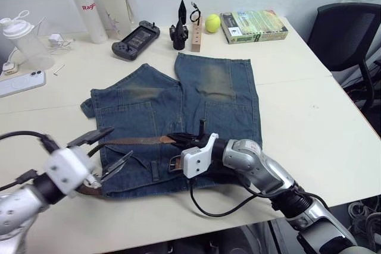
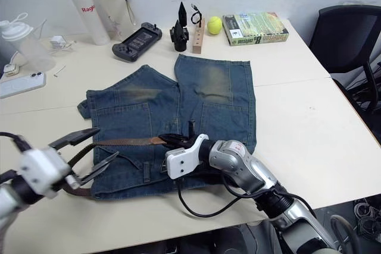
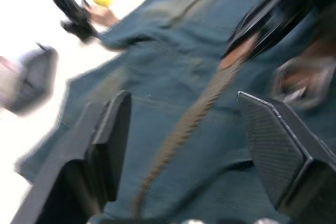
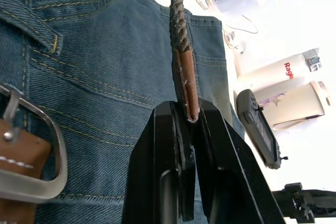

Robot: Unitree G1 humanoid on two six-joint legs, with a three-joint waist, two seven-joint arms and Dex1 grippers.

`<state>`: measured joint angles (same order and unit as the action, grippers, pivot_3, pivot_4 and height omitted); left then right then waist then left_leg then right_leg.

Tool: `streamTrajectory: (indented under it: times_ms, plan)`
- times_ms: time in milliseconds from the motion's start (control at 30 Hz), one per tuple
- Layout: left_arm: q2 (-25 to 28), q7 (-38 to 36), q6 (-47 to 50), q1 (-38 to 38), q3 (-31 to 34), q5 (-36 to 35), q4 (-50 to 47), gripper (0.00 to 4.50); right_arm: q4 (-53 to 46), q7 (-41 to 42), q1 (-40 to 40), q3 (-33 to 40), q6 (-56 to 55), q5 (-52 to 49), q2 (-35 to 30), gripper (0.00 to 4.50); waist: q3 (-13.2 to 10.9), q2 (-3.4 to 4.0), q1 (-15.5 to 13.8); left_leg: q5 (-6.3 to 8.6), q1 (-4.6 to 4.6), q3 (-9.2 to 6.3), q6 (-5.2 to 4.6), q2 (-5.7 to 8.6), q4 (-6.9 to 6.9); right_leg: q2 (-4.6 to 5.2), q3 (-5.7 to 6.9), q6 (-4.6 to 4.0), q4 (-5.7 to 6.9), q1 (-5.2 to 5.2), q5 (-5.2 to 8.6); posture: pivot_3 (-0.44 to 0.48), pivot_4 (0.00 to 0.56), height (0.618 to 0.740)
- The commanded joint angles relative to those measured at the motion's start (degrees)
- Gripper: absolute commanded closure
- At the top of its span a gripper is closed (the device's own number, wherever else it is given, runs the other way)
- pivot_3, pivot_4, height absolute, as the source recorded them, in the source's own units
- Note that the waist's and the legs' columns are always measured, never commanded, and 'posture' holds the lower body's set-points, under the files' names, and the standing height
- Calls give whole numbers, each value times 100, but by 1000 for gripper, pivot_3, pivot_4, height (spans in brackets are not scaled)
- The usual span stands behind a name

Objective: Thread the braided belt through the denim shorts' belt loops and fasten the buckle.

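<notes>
The denim shorts (image 1: 196,96) lie flat on the table, waistband toward me. The braided belt (image 1: 137,141) runs across the waistband, and part of it curls out at the shorts' left edge (image 1: 89,190). My right gripper (image 4: 186,116) is shut on the belt's tan leather tip (image 4: 187,85) near the waistband's middle. Just beside that hand rests the buckle (image 4: 31,156), on the denim. My left gripper (image 1: 121,141) hangs open over the left part of the waistband, with the strap (image 3: 194,119) running between its fingers untouched. One of the belt loops (image 1: 155,171) shows below the strap.
At the table's back stand two bottles (image 1: 89,7), a game controller (image 1: 136,40), a wooden block with black tools (image 1: 187,28), a tennis ball (image 1: 212,23) and a boxed book (image 1: 253,26). A phone (image 1: 21,82) lies far left. An office chair (image 1: 348,40) stands right.
</notes>
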<state>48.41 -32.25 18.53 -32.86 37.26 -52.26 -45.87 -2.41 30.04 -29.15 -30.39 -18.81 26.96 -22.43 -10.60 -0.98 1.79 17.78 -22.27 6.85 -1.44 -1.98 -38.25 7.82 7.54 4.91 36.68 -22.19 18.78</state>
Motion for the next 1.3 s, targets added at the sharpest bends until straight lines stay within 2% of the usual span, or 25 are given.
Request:
streamTrajectory:
  times_ms: [33,67,100,167,267,367,467,700,867,1000,1167,1200,1300]
  plan:
    - [139,541,752,-557,428,-2926,-380,941,-22,-180,-129,112,-208,78,102,4500,-3,6,-5,0,4,-3,0,1,0,0,1,0,-8,7,0,0,150,724]
    - [126,741,869,-766,376,-3630,-388,941,22,-225,-152,99,-241,122,129,4500,-3,6,-3,0,7,-10,0,2,-2,-2,2,0,-20,16,0,0,150,724]
    - [61,916,958,-932,238,-4016,-404,941,56,-290,-173,92,-284,191,147,4500,-4,6,-5,0,11,-17,0,2,-2,-4,1,0,-23,27,0,0,150,724]
    - [-178,1579,975,-942,-251,-4278,-390,941,121,-438,-222,84,-408,324,179,4500,-4,8,-13,0,15,-29,0,9,-3,-10,-3,0,-28,38,0,0,150,724]
    - [-800,3481,618,-413,-1330,-4866,-194,941,172,-682,-273,82,-545,588,203,4500,-4,8,-27,0,18,-51,1,18,-4,-23,-16,-1,-63,60,1,0,150,724]
    - [-1425,4475,257,69,-1959,-5320,-163,941,243,-822,-302,66,-679,755,195,4500,1,-2,-24,-1,14,-64,1,21,-7,-28,-30,-1,-63,63,1,0,150,724]
    - [-1934,5060,-74,649,-2373,-5531,-104,941,276,-874,-314,68,-759,830,164,4500,3,-3,-23,-1,12,-69,1,22,-10,-32,-33,-1,-65,67,1,0,150,724]
    - [-2478,6066,-518,1029,-2612,-5922,-23,941,295,-887,-331,92,-853,864,154,4500,3,-4,-26,-4,10,-74,3,22,-21,-41,-33,0,-66,72,1,0,150,724]
    - [-2772,6682,-723,1366,-2799,-5928,-10,941,292,-868,-325,97,-901,850,156,4500,3,-4,-28,-5,9,-74,4,20,-23,-45,-33,0,-70,72,1,0,150,724]
    - [-2811,6925,-682,1676,-2909,-5867,-16,2099,279,-853,-310,100,-915,843,157,4500,3,-4,-97,-4,6,-83,3,22,-41,-45,-31,0,-68,81,1,0,150,724]
    - [-2917,7088,-716,1741,-2950,-5843,-85,4249,283,-854,-304,134,-923,847,146,4500,3,-4,-111,-4,6,-83,3,20,-40,-49,-31,0,-69,81,1,0,150,724]
    - [-2919,7102,-698,1742,-2947,-5842,-96,4390,282,-849,-296,141,-905,845,145,4500,3,-4,-116,-5,6,-83,3,19,-41,-50,-32,0,-69,81,1,0,150,724]
    - [-2936,7146,-681,1751,-2929,-5836,-118,4390,279,-809,-263,153,-820,808,161,4500,3,-4,-138,-5,6,-83,3,19,-42,-50,-32,0,-68,81,1,0,150,724]
